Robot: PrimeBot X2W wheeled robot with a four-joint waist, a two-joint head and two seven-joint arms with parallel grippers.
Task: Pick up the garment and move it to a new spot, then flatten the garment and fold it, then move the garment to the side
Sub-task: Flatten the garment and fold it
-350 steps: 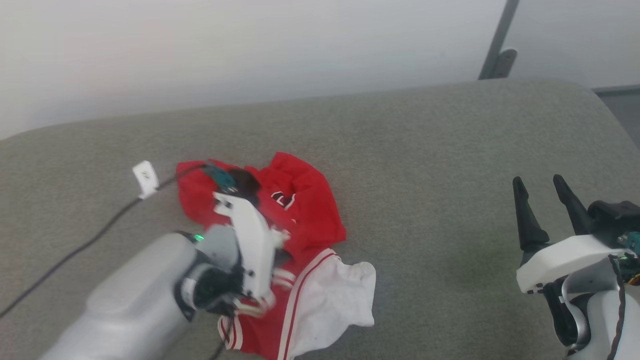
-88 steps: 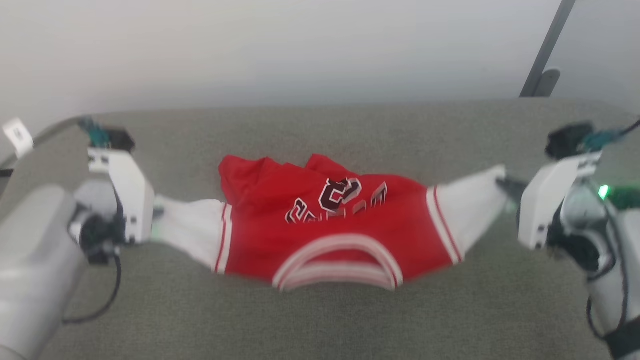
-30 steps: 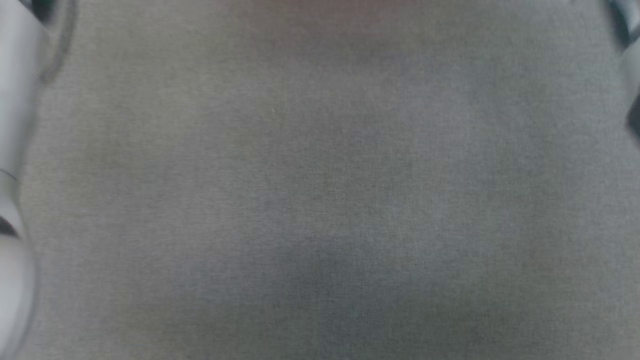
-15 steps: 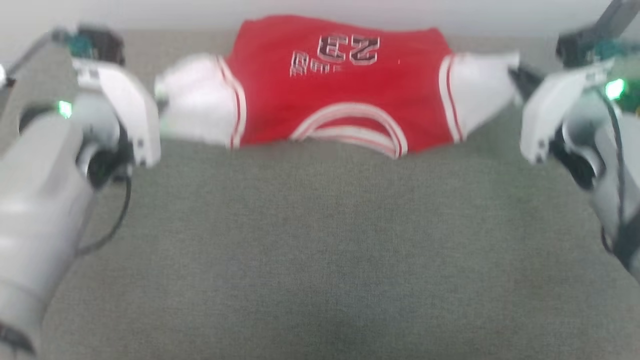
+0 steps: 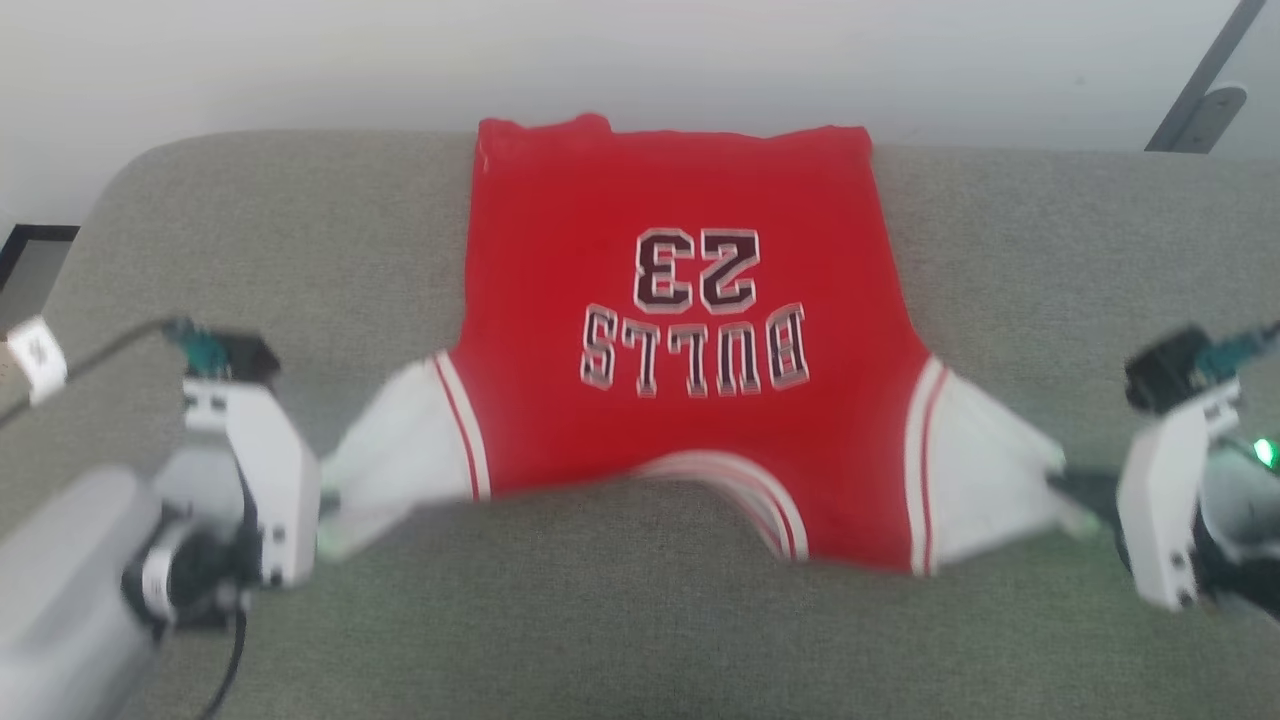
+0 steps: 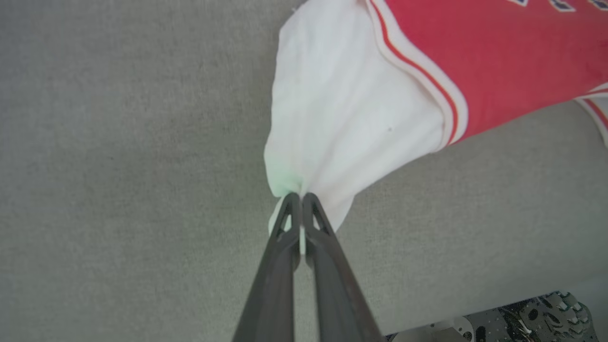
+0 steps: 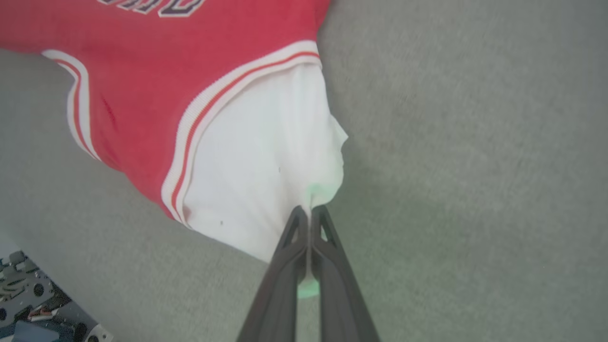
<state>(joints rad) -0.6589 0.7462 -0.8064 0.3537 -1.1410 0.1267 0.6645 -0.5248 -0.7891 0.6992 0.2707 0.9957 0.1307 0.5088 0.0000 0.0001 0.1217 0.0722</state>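
Bunched a few seconds ago, the garment [image 5: 680, 300] is now lying spread lettering-up on the grey cushion [image 5: 250, 230], while the left gripper [image 6: 300, 202] and right gripper [image 7: 309, 213] are each pinching one of its white sleeves [image 6: 332, 118] tight

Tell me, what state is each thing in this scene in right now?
garment: spread out, lettered side up, white sleeves stretched outward to either side.
left end effector: shut, pinching the tip of the sleeve on the robot's left.
right end effector: shut, pinching the tip of the sleeve on the robot's right.
grey padded surface: carries the garment's red body.
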